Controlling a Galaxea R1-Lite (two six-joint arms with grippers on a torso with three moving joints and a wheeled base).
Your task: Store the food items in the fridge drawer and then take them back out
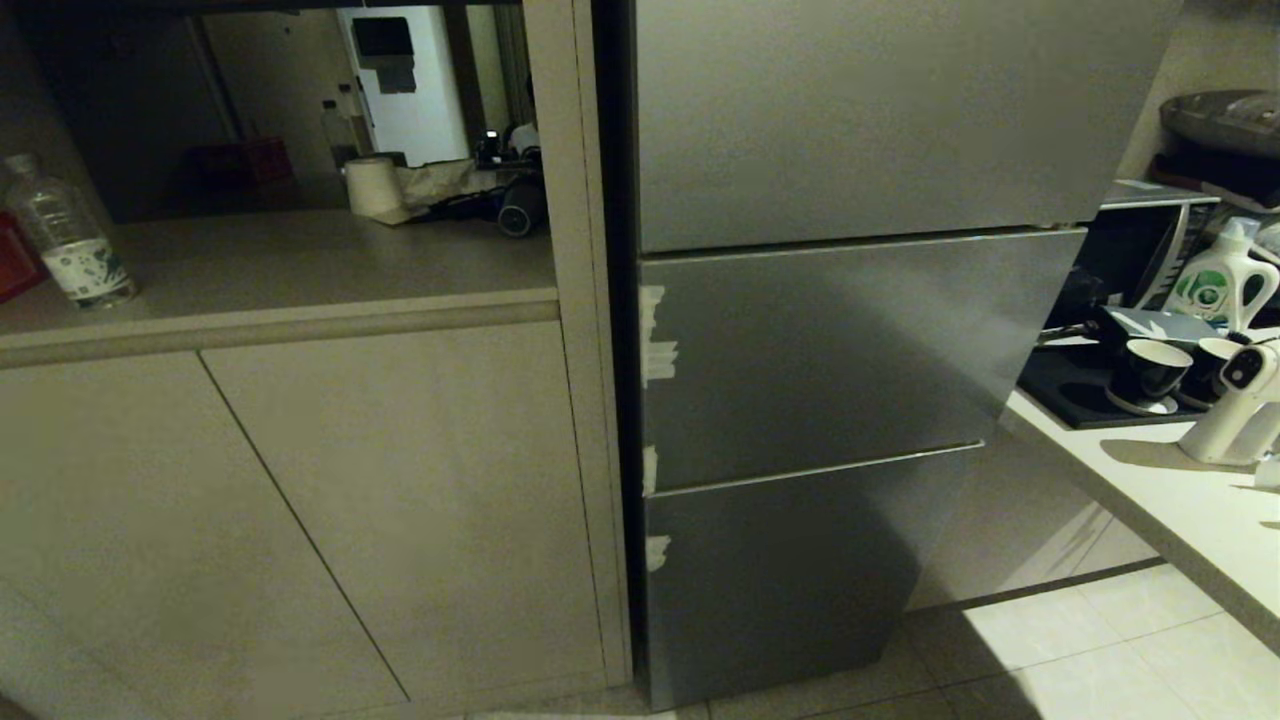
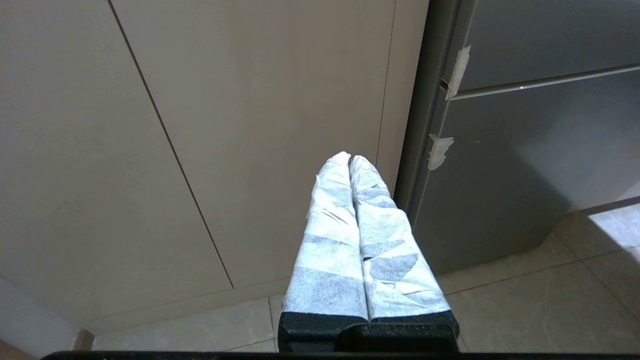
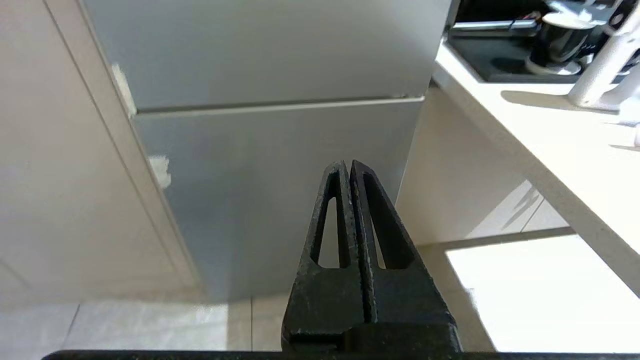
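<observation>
1. The grey steel fridge [image 1: 840, 350] fills the middle of the head view with all its fronts closed flush; the fridge drawer cannot be seen behind them, and no food items show in any view, so where they lie cannot be told.
2. Judging by that, either nothing has begun or everything is finished; the closed fronts alone do not settle which.
3. The beige cabinet [image 1: 300, 500] stands just beside the fridge on the left, its surface [image 1: 280, 265] carrying a clear water bottle [image 1: 68, 240] and a paper roll [image 1: 373, 186].
4. On the right, a pale surface [image 1: 1180, 500] holds dark cups [image 1: 1150, 375] and a white detergent bottle [image 1: 1225, 275], well apart from the fridge fronts.
5. The left hand [image 2: 350, 157], wrapped in white, is clenched and empty before the cabinet.
6. The right hand [image 3: 348, 163] is clenched on nothing, facing the lower fridge front.
7. Nothing blocks the fridge fronts; bits of pale tape [image 1: 655, 350] mark their left edge.
</observation>
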